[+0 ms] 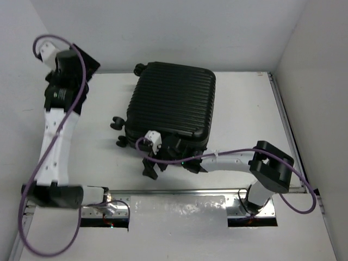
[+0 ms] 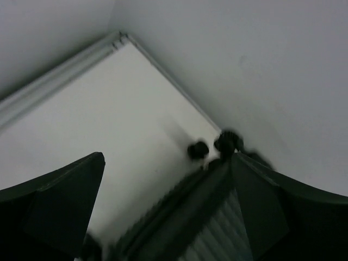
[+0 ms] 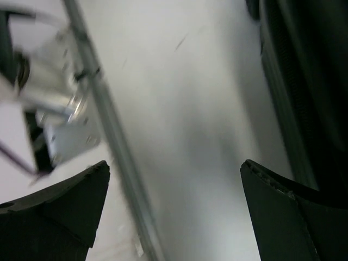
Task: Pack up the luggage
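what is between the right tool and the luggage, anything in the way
Nothing visible. The right tool is open and sits close beside the near edge of the luggage. The right wrist view shows only bare table ahead of it, with the dark shell running along one side.

Large black ribbed hard-shell suitcase (image 1: pixel 174 100) mid-table. Right of it: bare white tabletop (image 1: pixel 244 109), passable. Left of it: open strip, small black caster wheels (image 1: pixel 116 123) protruding. Front of it: white right arm (image 1: pixel 228 159) across.
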`<state>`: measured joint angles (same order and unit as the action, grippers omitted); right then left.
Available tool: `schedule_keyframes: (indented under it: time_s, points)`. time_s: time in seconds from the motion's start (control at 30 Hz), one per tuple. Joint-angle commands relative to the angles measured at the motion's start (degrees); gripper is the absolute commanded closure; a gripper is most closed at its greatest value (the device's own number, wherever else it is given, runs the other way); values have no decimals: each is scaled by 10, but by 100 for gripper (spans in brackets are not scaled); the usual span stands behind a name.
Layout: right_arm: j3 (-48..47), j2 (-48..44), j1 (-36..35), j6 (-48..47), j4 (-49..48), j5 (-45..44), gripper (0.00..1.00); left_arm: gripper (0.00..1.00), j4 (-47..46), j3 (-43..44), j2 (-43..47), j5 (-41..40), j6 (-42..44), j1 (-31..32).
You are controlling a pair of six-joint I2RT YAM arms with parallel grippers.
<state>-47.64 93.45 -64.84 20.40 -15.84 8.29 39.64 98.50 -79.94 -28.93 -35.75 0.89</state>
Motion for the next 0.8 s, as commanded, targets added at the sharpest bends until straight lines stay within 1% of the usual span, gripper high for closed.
schedule_keyframes:
  time_s: [0.0, 0.03, 0.07, 0.1, 0.13, 0.17, 0.2, 0.23, 0.27, 0.3, 0.33, 0.37, 0.4, 0.43, 0.47, 0.5, 0.57, 0.6, 0.63, 0.7, 0.77]
  points:
    - [-69, -14, 70, -7, -55, -85, 1, 0, 26, -135, 77, 25, -66, 40]
    - [-69, -28, 77, -7, -49, -83, 1, 0, 8, -208, 134, 42, -59, 40]
    - [-63, -40, 77, -7, -45, -56, 1, 0, -5, -244, 159, 59, -50, 40]
    - [-54, -54, 77, -8, -42, -50, 1, 0, -16, -275, 187, 89, -49, 39]
    - [-31, -86, 77, -4, -39, -43, 1, 0, -50, -335, 236, 115, -45, 39]
    - [-20, -103, 77, 2, -30, -36, 1, 0, -69, -362, 258, 139, -47, 39]
    - [-11, -120, 77, 7, 1, -37, 1, 0, -81, -402, 292, 167, -57, 40]
    - [9, -158, 77, 7, 19, -38, 1, 0, -97, -414, 304, 175, -87, 40]
    - [23, -178, 77, 6, 46, -53, 1, 0, -93, -421, 309, 167, -107, 39]
    - [37, -200, 77, 13, 58, -59, 1, 0, -71, -419, 307, 137, -129, 40]
    - [65, -241, 77, 10, 68, -72, 1, 0, -57, -413, 298, 123, -170, 39]
    - [82, -262, 77, 3, 80, -90, 1, 0, -40, -402, 285, 110, -188, 39]
    - [94, -279, 78, 6, 89, -127, 1, 0, -7, -368, 244, 97, -202, 40]
    - [112, -294, 78, 7, 102, -150, 1, 0, -1, -354, 220, 97, -213, 40]
    - [120, -316, 78, 8, 119, -165, 1, 0, -1, -341, 198, 104, -213, 39]
    - [129, -325, 80, 10, 123, -184, 1, 0, 1, -316, 153, 121, -213, 40]
    - [156, -341, 80, 16, 131, -198, 1, 0, 4, -294, 108, 143, -208, 40]
    - [163, -352, 81, 19, 148, -212, 1, 0, 4, -280, 70, 167, -206, 39]
    - [173, -355, 81, 21, 156, -253, 1, 0, 7, -276, 54, 172, -207, 39]
    - [180, -356, 88, 25, 185, -292, 1, 1, 6, -275, 24, 200, -207, 40]
    - [186, -354, 110, 35, 199, -288, 1, 1, 6, -281, 13, 211, -209, 40]
